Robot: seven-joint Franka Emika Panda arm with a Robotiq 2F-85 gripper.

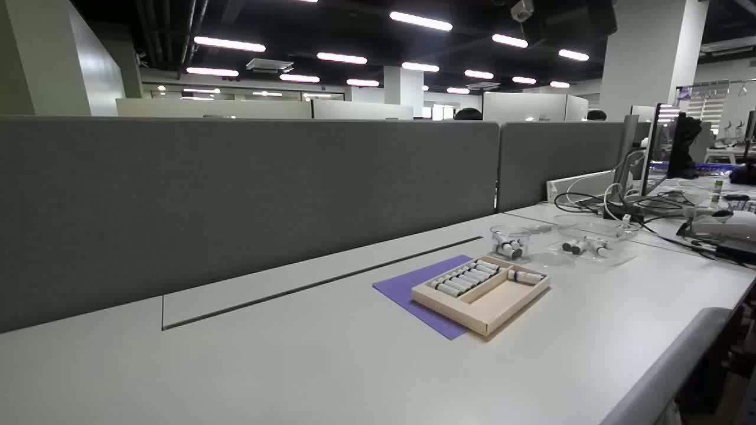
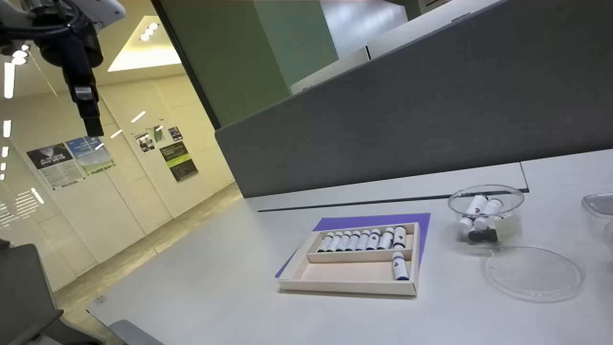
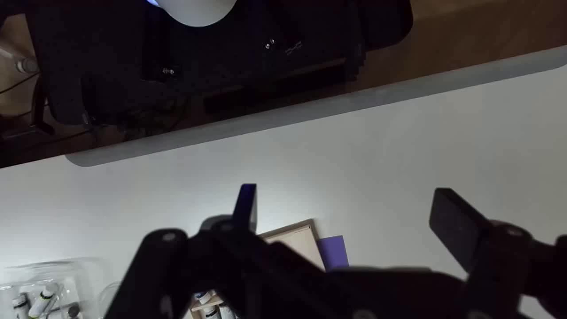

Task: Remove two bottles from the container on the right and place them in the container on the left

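A round clear container [image 2: 510, 230] holds several small white bottles [image 2: 479, 206] lying tilted; it also shows in an exterior view [image 1: 525, 236]. A second clear container [image 3: 62, 266] with white bottles [image 3: 42, 303] shows at the lower left of the wrist view and in both exterior views, cut off in one. A wooden tray [image 2: 345, 286] holds a row of bottles [image 2: 359, 240] in its narrow compartment and a lone bottle [image 2: 400, 267] in its wide one. My gripper [image 3: 347, 208] is open and empty, high above the table, away from tray and containers; it also shows in an exterior view [image 2: 91, 120].
A purple sheet [image 1: 413, 283] lies partly under the tray. A clear round lid [image 2: 534, 273] lies beside the round container. A grey partition [image 1: 266, 206] runs along the table's back. Cables [image 1: 620, 200] and a monitor [image 1: 661, 147] stand beyond the clear containers.
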